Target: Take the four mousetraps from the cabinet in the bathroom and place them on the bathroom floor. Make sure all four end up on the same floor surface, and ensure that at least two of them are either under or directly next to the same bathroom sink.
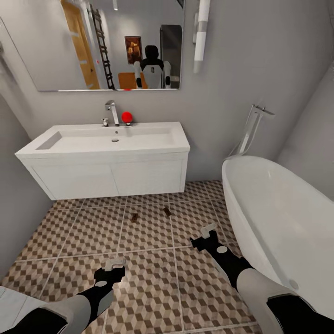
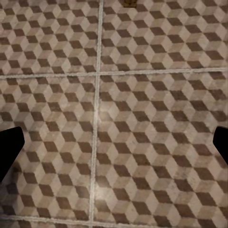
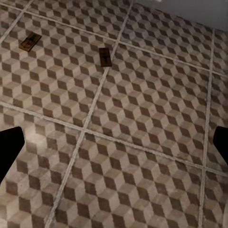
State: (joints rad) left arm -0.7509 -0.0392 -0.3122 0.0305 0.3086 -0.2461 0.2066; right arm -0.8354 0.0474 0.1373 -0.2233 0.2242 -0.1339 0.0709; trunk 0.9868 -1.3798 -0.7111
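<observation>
I'm looking down from the head camera at the bathroom floor, cube-patterned tiles with pale grout; the bathroom sink is sitting ahead on its white wall-hung drawer unit, chrome tap at the back and a red ball just beside it; the mirror above is showing my own robot. The white bathtub is standing at the right.

Two mousetraps are lying on the tiles just in front of the sink unit, near each other but apart: one mousetrap to the left, a second mousetrap to the right; the right wrist camera is picking both up, the first and the second, flat on the tiles.

My left gripper is hovering low over bare floor, fingers spread wide, nothing between them; its wrist view is showing dark fingertips at both edges with tiles in the gap. My right gripper is hanging near the tub, likewise spread wide and carrying nothing.
</observation>
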